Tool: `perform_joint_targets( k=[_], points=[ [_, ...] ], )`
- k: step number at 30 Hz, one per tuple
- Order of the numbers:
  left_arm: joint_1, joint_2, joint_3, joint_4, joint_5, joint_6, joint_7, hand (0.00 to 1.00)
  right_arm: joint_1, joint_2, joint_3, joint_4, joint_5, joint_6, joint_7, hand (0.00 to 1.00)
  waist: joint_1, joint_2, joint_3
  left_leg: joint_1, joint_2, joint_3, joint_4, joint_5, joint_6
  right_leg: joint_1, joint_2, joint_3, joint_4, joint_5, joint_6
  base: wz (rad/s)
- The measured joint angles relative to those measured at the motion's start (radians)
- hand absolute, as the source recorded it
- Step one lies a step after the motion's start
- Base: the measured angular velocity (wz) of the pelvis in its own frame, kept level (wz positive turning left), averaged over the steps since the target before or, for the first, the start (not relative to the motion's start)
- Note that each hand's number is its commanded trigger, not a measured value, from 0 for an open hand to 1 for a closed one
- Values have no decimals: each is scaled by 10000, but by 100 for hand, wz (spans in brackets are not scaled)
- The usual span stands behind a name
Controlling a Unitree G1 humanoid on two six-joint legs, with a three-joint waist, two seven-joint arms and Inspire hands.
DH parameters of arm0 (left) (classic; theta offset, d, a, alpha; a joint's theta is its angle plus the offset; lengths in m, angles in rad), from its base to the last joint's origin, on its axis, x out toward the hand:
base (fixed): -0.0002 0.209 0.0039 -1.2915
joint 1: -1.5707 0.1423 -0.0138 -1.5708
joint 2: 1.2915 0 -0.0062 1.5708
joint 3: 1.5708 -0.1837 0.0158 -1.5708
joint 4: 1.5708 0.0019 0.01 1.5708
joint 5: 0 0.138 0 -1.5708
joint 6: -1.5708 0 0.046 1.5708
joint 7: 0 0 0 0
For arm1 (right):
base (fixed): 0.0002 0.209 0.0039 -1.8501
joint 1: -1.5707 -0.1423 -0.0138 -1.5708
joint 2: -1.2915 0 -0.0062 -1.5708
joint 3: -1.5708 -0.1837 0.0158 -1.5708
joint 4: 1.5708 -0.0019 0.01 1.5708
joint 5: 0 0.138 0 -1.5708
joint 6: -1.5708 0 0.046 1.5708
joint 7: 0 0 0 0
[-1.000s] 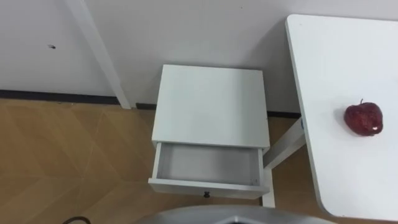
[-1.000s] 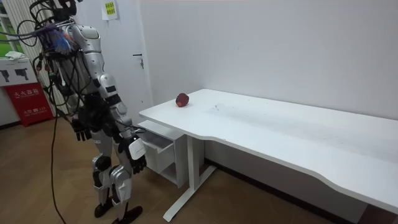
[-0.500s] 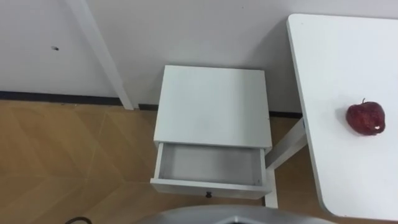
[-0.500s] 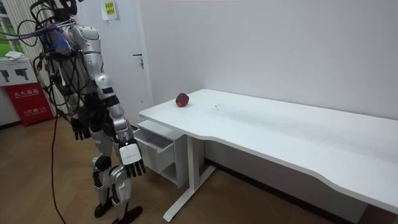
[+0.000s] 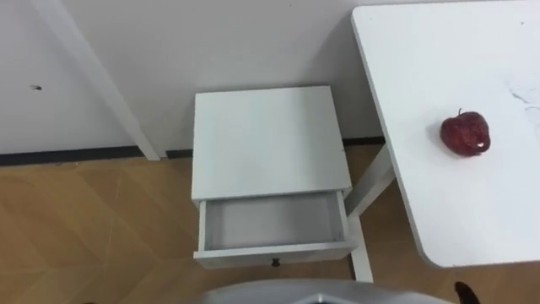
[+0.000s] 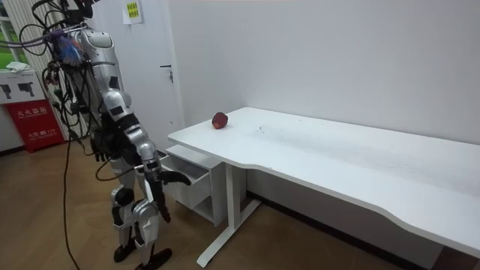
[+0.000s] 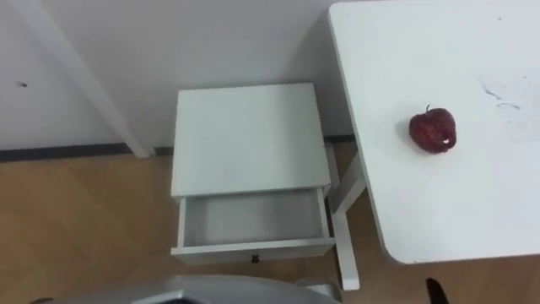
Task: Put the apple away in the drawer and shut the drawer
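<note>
My right robot hand [image 6: 171, 179] is low, out in front of me, fingers stretched out & holding nothing. The left robot hand [image 6: 99, 153] hangs at my side, too small to tell its state. The apple [image 5: 465, 133] sits stem-up on the white counter [image 5: 405, 59], ahead of & above the right robot hand, well apart from it. The open drawer [image 5: 272, 221] of the small white cabinet [image 5: 266, 139] lies left of & ahead of that hand, empty. Risks, as I judge them: 1st, the hand is below counter height, so lifting straight up could knock it vs. the counter's rim or underside; it needs to clear the edge before reaching in. 2nd, the apple is round & glossy. A touch from one side only would prob. roll it away, maybe off the edge to the floor, so fingers & thumb should close round it together. 3rd, the carry goes left & down past the counter leg [image 5: 367, 181], just beside the drawer's right wall. A wide swing could clip it & jolt the apple loose. 4th, the drawer looks shallow: if the apple stands taller than its walls it may jam on closing. Last, a push off-centre from the knob [image 5: 275, 263] could skew the drawer or shove the cabinet back.
</note>
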Motion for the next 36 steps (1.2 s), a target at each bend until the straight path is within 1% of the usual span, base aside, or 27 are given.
perform_joint_targets(
  k=[1,4,6,9,10,11,14,15,16,19,20,22,24,26,27,28,29,31,32,33,35,36],
  points=[
    [29,40,0,-20,5,-9,30,0,-42,-4,-84,-63,180,-69,-211,0,-16,-78,-33,-3,-2,45,-2,1,1,-11,-2,10,1,0,0,-4],
    [-5,145,-3,-19,-8,-11,41,0,-195,-6,-221,-369,439,-294,-974,0,3,-163,-33,-17,-1,84,4,3,3,-37,-3,46,6,0,1,-4],
    [-43,214,-25,-25,5,-12,33,0,-263,-7,-217,-770,661,-381,-1363,0,5,-204,-17,-124,2,103,35,3,5,-138,-5,92,23,2,3,-6],
    [-116,368,-22,-104,-8,-9,25,0,-444,-64,-394,-1366,1110,-574,-1979,0,8,-283,27,-280,22,175,118,6,4,-304,11,132,97,2,3,-2],
    [-133,373,-22,-344,-7,-17,26,0,-472,-84,-413,-1780,1152,-709,-2293,0,-16,-293,37,-329,35,189,125,6,3,-390,21,163,174,2,3,0],
    [-81,374,-4,-413,-8,-34,26,0,-487,-113,-425,-1912,1152,-766,-2389,0,-10,-302,41,-353,35,193,131,6,3,-405,20,166,166,2,3,0],
    [-33,448,22,-768,23,-275,26,0,-699,-542,-500,-2483,1053,-1210,-3129,0,-17,-350,33,-503,25,201,131,16,14,-546,5,157,167,3,4,0],
    [-53,465,30,-790,23,-325,26,0,-702,-635,-500,-2546,1053,-1249,-3220,0,9,-387,20,-515,25,203,121,20,15,-567,4,151,169,3,4,0],
    [-46,471,124,-798,13,-428,33,0,-701,-773,-513,-2836,985,-1333,-3530,0,3,-399,17,-513,26,221,91,28,14,-582,3,140,164,3,4,0],
    [-38,483,138,-813,18,-436,50,0,-754,-1158,-774,-3315,570,-1472,-3988,0,-30,-399,29,-509,28,246,48,31,13,-591,10,130,136,2,4,0],
    [-40,483,140,-812,18,-439,49,0,-759,-1226,-859,-3416,540,-1517,-4106,0,-27,-402,31,-507,27,247,42,31,13,-593,12,131,133,3,4,0],
    [-90,486,128,-836,20,-441,50,0,-767,-1294,-1048,-4245,196,-1798,-4551,0,-33,-433,36,-471,-1,252,28,36,7,-585,21,149,135,3,4,0],
    [-106,486,96,-837,21,-471,50,0,-781,-1298,-1093,-4849,-204,-2010,-4733,0,-84,-456,49,-475,-30,249,43,41,9,-585,20,162,135,2,4,0],
    [-149,487,98,-892,32,-597,50,0,-853,-1303,-1169,-5321,-646,-2127,-4998,0,-92,-479,48,-474,-10,246,39,42,11,-591,17,168,137,2,4,0],
    [-175,481,94,-892,11,-678,49,0,-837,-1297,-1165,-5789,-875,-2221,-5235,0,-83,-462,51,-491,23,248,-14,41,12,-620,15,188,142,2,4,-7],
    [-201,474,90,-896,24,-700,45,0,-850,-1298,-1145,-6361,-1019,-2321,-5497,0,-35,-433,34,-605,14,241,-12,42,14,-753,14,226,164,4,7,-8],
    [-223,476,91,-900,18,-712,44,0,-866,-1298,-1126,-6589,-1184,-2341,-5609,0,-42,-425,38,-679,10,240,9,43,15,-811,13,234,154,10,16,-6],
    [-289,475,84,-898,20,-754,43,0,-967,-1298,-1058,-7185,-2260,-2558,-6120,0,-14,-366,29,-837,4,224,79,51,17,-944,14,215,157,18,25,0],
    [-273,475,56,-883,20,-781,39,0,-961,-1298,-958,-7515,-2875,-2630,-6448,0,20,-369,27,-831,4,253,107,53,13,-941,22,208,163,18,25,0],
    [-264,476,0,-877,21,-792,39,0,-962,-1301,-853,-7705,-3168,-2683,-6591,0,34,-348,23,-822,1,275,110,55,10,-935,21,205,162,18,25,0],
    [-245,473,-216,-870,13,-828,43,0,-945,-1300,-276,-8436,-4343,-2848,-6928,0,65,-302,25,-801,-31,302,106,73,13,-925,15,204,159,17,25,0],
    [-250,478,-293,-864,11,-835,47,0,-944,-1299,-101,-8574,-4609,-2869,-6977,0,83,-284,17,-798,-31,302,108,74,13,-920,16,208,156,17,25,0]
  ],
)
